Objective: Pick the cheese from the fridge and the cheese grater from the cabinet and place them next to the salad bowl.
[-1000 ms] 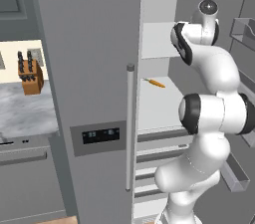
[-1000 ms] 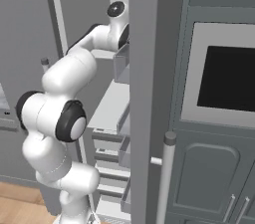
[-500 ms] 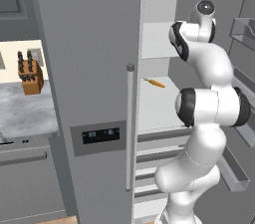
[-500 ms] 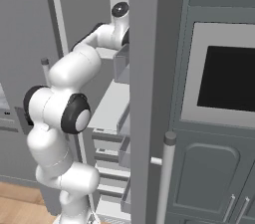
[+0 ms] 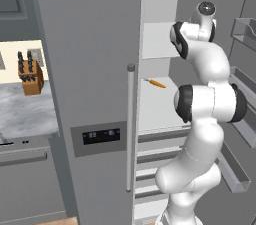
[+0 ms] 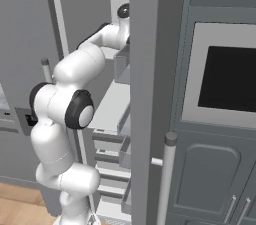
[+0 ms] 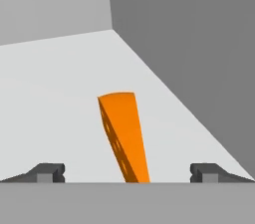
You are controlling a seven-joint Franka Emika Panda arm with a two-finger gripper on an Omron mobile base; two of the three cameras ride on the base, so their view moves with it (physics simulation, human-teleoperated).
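We see the cheese [image 7: 123,136] lying on a white shelf [image 7: 55,93] inside the fridge [image 5: 90,69], close to the grey side wall; it sits between the two small dark tips of the tool [image 7: 127,173]; the tips stand wide apart, one on each side, and they do not touch it; the near end of the wedge is cut off by the bottom of the hand view, so we cannot see its whole shape. From the left base view, the white arm [image 5: 207,104] reaches up into the open fridge but does not cover the spot where the cheese lies; the cheese shows as a thin orange thing [image 5: 156,83] on the shelf. From the right base view, the open fridge door [image 6: 155,94] hides the end of the arm. A knife block [image 5: 30,76] stands on the marble tabletop [image 5: 25,114] at the left.
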